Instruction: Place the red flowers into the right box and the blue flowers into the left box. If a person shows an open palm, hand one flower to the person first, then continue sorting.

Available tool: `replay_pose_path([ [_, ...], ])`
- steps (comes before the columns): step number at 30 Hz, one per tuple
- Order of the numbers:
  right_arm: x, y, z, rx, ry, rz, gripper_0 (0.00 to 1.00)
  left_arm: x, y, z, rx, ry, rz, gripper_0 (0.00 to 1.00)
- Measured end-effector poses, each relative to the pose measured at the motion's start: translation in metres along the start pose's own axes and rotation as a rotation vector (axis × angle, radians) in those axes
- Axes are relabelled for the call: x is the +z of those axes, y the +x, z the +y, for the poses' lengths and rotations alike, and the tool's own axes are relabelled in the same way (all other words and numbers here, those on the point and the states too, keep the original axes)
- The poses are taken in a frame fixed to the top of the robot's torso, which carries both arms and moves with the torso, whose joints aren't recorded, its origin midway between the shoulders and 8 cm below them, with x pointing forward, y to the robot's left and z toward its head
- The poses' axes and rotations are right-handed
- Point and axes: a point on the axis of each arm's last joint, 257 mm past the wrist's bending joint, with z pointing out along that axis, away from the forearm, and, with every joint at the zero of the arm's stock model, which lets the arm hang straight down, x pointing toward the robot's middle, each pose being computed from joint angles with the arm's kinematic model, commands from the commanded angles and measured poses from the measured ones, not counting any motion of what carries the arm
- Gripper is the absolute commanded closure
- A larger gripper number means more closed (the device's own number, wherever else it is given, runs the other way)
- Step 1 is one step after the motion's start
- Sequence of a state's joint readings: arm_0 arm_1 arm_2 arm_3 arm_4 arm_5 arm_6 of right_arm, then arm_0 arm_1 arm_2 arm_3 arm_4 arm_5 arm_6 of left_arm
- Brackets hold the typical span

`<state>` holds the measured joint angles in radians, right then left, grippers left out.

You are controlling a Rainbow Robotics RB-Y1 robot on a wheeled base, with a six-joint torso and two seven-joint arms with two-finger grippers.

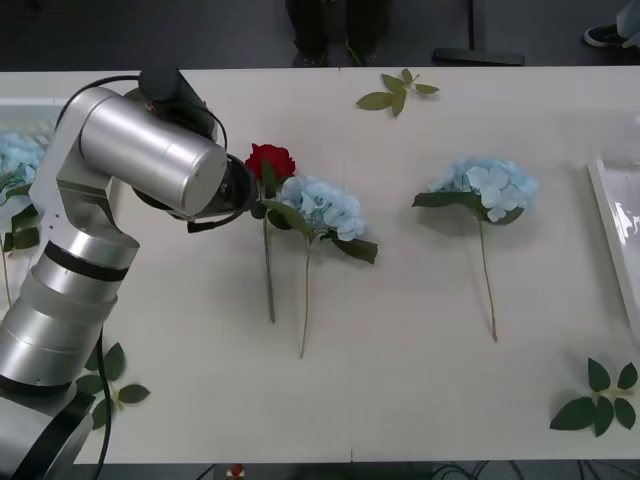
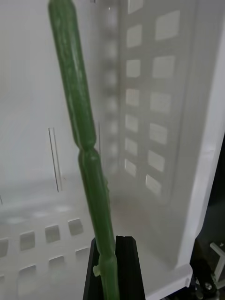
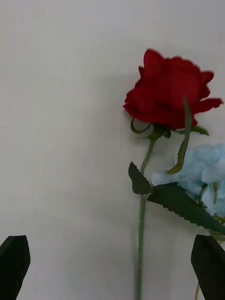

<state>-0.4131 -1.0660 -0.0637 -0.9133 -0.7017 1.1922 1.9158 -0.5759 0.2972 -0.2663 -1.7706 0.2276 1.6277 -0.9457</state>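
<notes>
Front view: left arm [image 1: 150,160] partly hides rose [image 1: 270,160].

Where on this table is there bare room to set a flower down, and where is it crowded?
Bare: the white table between the two stem groups, and near its front edge. Crowded: the deep-red rose touches a pale blue hydrangea, with the open left gripper above the rose.

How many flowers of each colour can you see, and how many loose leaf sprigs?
Red flowers: 1
Blue flowers: 3
Loose leaf sprigs: 3
Green stem held in the right end effector, head hidden: 1
Total: 8
</notes>
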Motion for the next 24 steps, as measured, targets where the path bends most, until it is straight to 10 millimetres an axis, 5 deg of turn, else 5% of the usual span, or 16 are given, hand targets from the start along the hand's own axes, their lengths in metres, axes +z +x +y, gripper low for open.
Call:
replay_pose_path([
  [3, 0.004, -0.004, 0.008, 0.014, -0.013, -0.02, 1.0, 0.012, 0.013, 0.004, 0.011, -0.024, 0.038, 0.0],
  [4, 0.005, -0.006, 0.009, 0.017, -0.01, -0.028, 0.91, 0.015, 0.015, 0.005, 0.011, -0.029, 0.046, 0.0],
  [8, 0.012, -0.012, 0.011, 0.008, 0.014, -0.054, 0.23, 0.025, 0.017, 0.009, 0.022, -0.054, 0.041, 0.0],
  [9, 0.013, -0.013, 0.012, 0.004, 0.017, -0.057, 0.17, 0.028, 0.018, 0.008, 0.025, -0.053, 0.038, 0.0],
  [19, 0.017, -0.016, 0.028, -0.007, -0.017, -0.065, 0.13, 0.056, 0.04, -0.001, 0.05, -0.062, 0.059, 0.0],
  [24, 0.0, -0.022, 0.069, -0.021, -0.144, -0.048, 0.13, 0.06, 0.05, -0.006, 0.073, -0.07, 0.07, 0.0],
])
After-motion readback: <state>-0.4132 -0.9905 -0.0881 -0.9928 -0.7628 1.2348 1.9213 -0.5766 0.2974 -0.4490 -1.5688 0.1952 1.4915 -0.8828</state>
